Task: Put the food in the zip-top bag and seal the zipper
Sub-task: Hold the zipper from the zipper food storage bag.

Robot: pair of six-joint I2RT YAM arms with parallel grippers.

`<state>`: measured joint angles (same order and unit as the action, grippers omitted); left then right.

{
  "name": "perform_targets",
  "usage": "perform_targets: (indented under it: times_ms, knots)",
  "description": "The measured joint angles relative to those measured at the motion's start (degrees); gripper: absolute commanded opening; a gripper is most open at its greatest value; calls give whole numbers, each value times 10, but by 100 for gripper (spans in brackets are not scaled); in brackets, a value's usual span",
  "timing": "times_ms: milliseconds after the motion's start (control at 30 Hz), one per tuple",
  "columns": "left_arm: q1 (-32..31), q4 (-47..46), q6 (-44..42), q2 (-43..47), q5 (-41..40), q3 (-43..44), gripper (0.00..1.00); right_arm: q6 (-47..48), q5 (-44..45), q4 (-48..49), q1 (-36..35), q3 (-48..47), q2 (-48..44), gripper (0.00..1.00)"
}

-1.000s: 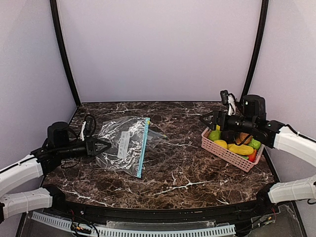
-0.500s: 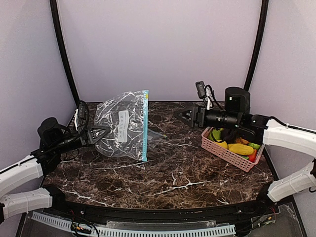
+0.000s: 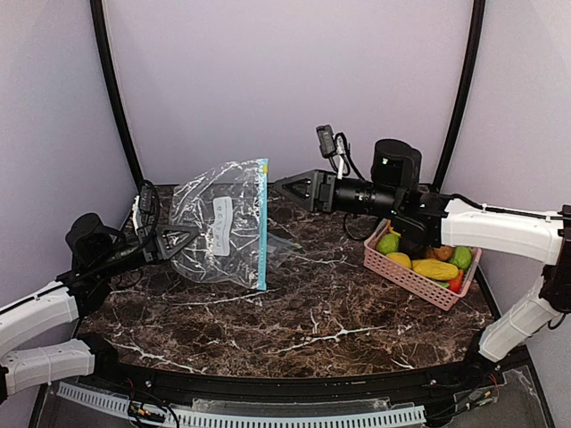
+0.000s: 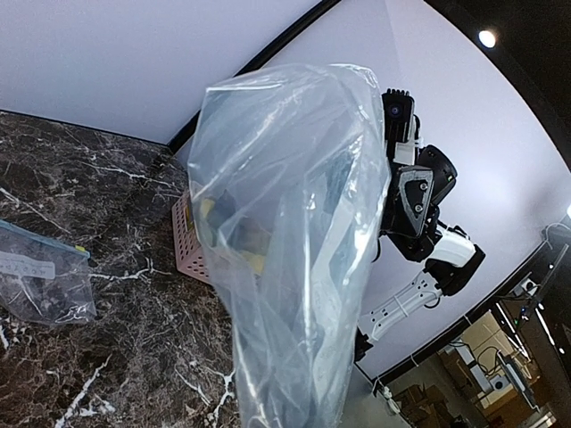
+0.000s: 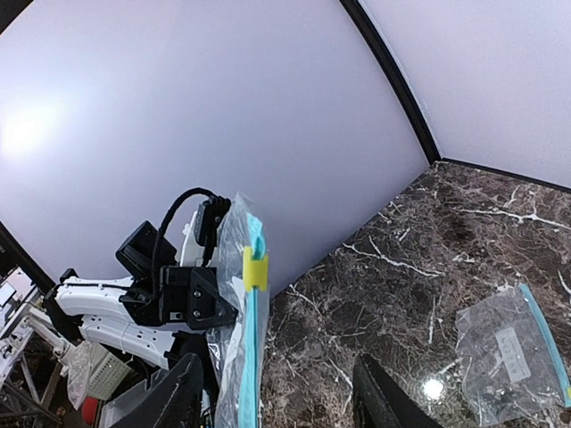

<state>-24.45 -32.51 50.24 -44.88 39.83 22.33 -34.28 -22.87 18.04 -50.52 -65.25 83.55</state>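
Note:
My left gripper (image 3: 181, 239) is shut on the side of the clear zip-top bag (image 3: 219, 223) and holds it upright above the table, its teal zipper strip (image 3: 262, 223) facing right. In the left wrist view the bag (image 4: 294, 241) hides the fingers. My right gripper (image 3: 278, 185) is open, level with the upper zipper. In the right wrist view the zipper strip (image 5: 249, 357) with its yellow slider (image 5: 255, 267) stands between my fingers (image 5: 174, 401), close to the left one. The food (image 3: 435, 267), yellow, green and orange-red pieces, lies in the pink basket (image 3: 406, 278).
The pink basket sits at the table's right side under my right forearm. A second small clear bag (image 5: 508, 357) lies flat on the marble behind the held bag. The purple back wall and black corner posts (image 3: 114, 98) close the space.
The left gripper lifted the bag off the table and stood it upright. The right arm swung left from above the basket to the bag's zipper, and its jaws have narrowed.

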Motion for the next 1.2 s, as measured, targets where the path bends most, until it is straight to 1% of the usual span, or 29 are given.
perform_targets:
  times_ms: [300, 633, 767, 1033, 1133, 1167, 1200]
  knots:
    - [0, -16, 8, -5, 13, 0, 1, -10, -19, 34, 0, -40, 32, 32]
    - [0, -17, 10, -9, 18, 0, 1, -19, -43, 49, 0, -52, 51, 19]
    - [0, -17, 10, -9, 18, 0, 1, -20, -47, 59, 0, -57, 52, 15]
    - [0, -17, 10, -9, 22, 0, 1, -25, -57, 66, 0, -64, 60, 1]
    - [0, -17, 10, -9, 23, 0, 1, -24, -57, 66, 0, -64, 63, 0]
    - [0, -16, 10, -9, 23, 0, 4, -24, -57, 66, 0, -64, 63, 0]
    - [0, -14, 9, -9, 23, 0, 17, -24, -56, 66, 0, -64, 63, 0]
